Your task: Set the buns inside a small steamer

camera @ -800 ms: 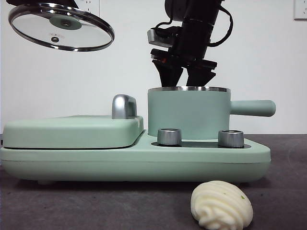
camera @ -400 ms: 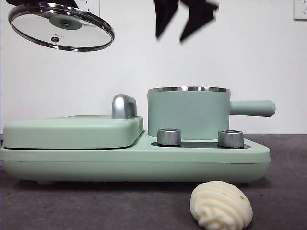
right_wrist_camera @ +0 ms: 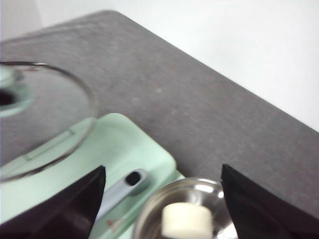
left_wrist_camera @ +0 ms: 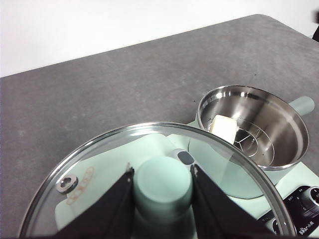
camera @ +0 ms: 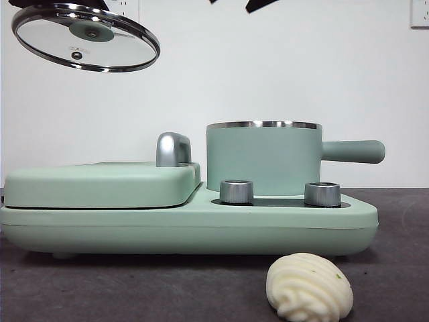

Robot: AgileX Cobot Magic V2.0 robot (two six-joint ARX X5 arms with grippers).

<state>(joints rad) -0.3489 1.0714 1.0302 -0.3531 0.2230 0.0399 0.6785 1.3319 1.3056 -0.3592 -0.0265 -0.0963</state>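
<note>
The mint-green small steamer (camera: 263, 157) stands uncovered on its base, handle pointing right. One smooth off-white bun (left_wrist_camera: 223, 127) lies on the rack inside it, also seen as the bun (right_wrist_camera: 185, 220) in the right wrist view. The swirled cream bun (camera: 310, 285) rests on the table in front of the base. High at the left, my left gripper (left_wrist_camera: 163, 184) is shut on the green knob of the glass lid (camera: 86, 37). My right gripper (right_wrist_camera: 162, 172) is open and empty high above the pot; only its tips show as the right gripper (camera: 234, 3) at the top edge.
The flat griddle lid (camera: 100, 182) with its chrome handle (camera: 173, 149) fills the base's left half. Two steel knobs (camera: 236, 191) face front. Grey table stretches around the appliance; a white wall stands behind.
My right gripper has risen from the steamer's rim almost out of the top of the front view, empty. The lid and the swirled bun have not moved.
</note>
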